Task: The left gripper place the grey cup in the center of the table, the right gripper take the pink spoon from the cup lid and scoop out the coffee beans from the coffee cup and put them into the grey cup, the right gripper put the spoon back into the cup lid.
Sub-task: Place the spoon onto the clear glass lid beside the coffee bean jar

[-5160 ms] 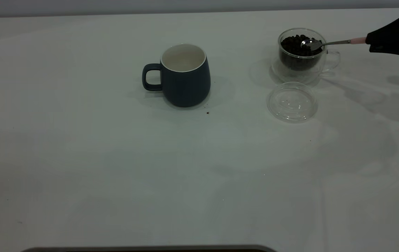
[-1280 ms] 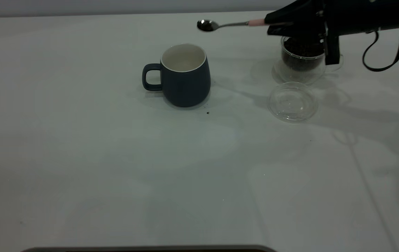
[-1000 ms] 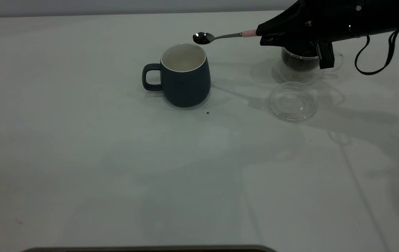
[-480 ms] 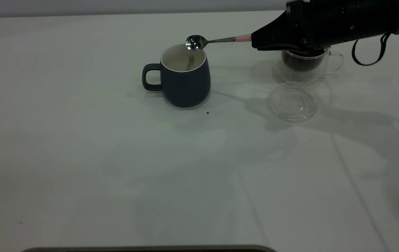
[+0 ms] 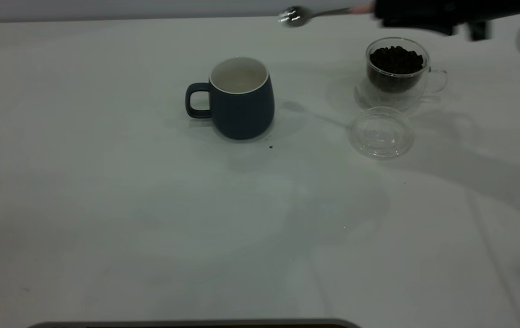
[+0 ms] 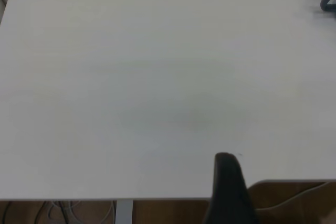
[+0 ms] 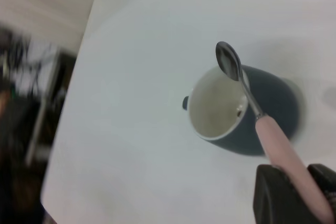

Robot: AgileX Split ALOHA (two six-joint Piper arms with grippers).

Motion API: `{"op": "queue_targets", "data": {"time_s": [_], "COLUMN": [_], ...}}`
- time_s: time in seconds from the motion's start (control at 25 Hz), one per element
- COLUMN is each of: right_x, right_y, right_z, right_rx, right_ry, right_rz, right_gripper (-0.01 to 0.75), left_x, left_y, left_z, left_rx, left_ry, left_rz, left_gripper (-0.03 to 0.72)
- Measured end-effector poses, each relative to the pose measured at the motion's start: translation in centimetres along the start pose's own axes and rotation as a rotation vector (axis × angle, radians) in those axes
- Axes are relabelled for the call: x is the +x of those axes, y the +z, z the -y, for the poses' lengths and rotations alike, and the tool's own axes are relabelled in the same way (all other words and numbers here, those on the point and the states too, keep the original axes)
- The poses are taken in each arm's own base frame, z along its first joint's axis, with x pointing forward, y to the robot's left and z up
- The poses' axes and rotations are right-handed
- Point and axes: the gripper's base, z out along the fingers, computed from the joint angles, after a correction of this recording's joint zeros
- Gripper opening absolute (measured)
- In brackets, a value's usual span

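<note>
Pink spoon [image 5: 298, 15] lifted, bowl empty.

A bare test bench: a plain white table [image 5: 150, 218] against a blank wall, cables under its edge.

Count: 1 grey cup [image 5: 240, 98], 1 coffee cup [image 5: 396, 73] with 1 heap of coffee beans [image 5: 395, 59] (too many to count singly), 1 cup lid [image 5: 381, 132], 1 pink spoon [image 5: 314, 14], 1 table [image 5: 150, 218]. 2 arms: right gripper [image 5: 424, 13], left gripper [image 6: 227, 182]. A few dark specks [image 5: 270, 146].
</note>
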Motion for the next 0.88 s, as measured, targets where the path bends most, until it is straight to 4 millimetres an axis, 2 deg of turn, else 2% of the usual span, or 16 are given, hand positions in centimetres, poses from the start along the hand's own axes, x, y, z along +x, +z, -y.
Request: {"op": "queue_targets", "data": {"time_s": [0.16, 0.32, 0.68, 0.88], "right_x": [1.8, 3.4, 6.4, 6.0], "right_y": [-4.0, -5.5, -3.5, -2.4], "right_z": [2.0, 4.3, 8.8, 10.7], "right_rx": [0.102, 0.145, 0.125, 0.126], "right_ry": [0.227, 0.351, 0.537, 0.552], "right_rz": [0.041, 0.038, -0.023, -0.018], "right_gripper": [0.114, 0.114, 0.114, 0.114], "left_x": [0.0, 0.0, 0.0, 0.0], "left_y": [0.0, 0.0, 0.0, 0.0], "left_z": [0.0, 0.0, 0.0, 0.0], "left_rx": [0.000, 0.000, 0.000, 0.000], "left_ry": [0.001, 0.001, 0.001, 0.001], "left_rz": [0.000, 0.000, 0.000, 0.000], "left_gripper": [0.567, 0.567, 0.567, 0.567]}}
